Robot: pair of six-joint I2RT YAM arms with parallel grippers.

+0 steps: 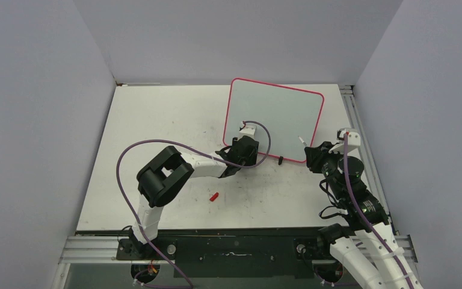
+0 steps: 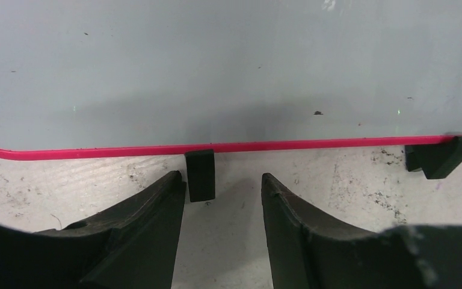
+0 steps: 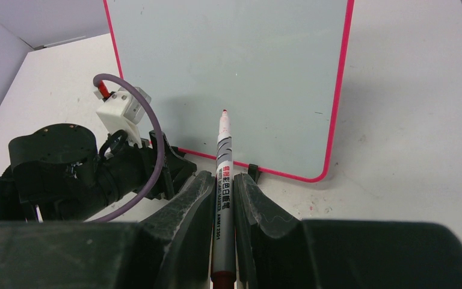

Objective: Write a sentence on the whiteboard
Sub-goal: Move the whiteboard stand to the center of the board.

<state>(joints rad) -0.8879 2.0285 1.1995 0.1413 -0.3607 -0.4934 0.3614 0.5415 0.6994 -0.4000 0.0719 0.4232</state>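
Note:
The whiteboard (image 1: 280, 111) stands upright at the back of the table, pale grey with a pink rim (image 2: 96, 150). Its face looks blank; the sentence is out of view. My left gripper (image 1: 243, 148) sits low at the board's bottom edge, open. One black clip foot (image 2: 200, 175) stands just ahead of the gap, close to the left finger. My right gripper (image 3: 222, 183) is shut on a grey whiteboard marker (image 3: 224, 168). The marker's uncapped red tip (image 3: 223, 113) hovers in front of the board's (image 3: 234, 66) right part.
A small red marker cap (image 1: 214, 196) lies on the scuffed white tabletop (image 1: 156, 114) in front of the left arm. A second clip foot (image 2: 440, 156) sticks out of the rim. Grey walls close three sides; a metal rail (image 1: 361, 135) runs along the right edge.

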